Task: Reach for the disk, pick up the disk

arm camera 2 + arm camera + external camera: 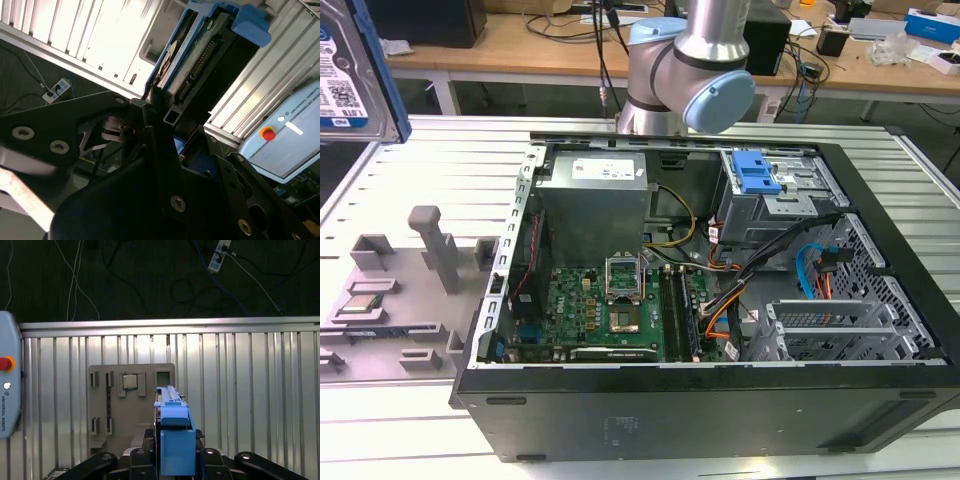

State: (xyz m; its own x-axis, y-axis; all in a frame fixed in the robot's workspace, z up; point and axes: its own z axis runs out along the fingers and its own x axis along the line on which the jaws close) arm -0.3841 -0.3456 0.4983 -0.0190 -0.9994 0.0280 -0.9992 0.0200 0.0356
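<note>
- Disk (172,407) — pinched edge-on in the hand (175,452), held above the grey fixture plate (132,410).
- Judged rigid, fairly heavy, shock-sensitive; its plastic-framed edges offer the firmest purchase — bare metal faces look slippery.

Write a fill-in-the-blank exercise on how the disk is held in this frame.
1. The gripper clamps the disk between its ___.
2. The bracket around the disk's edges is ___.
3. In the exterior view, the disk is at the exterior view's far ___, clear of the computer case.
Missing words: fingers; blue; left.
</note>
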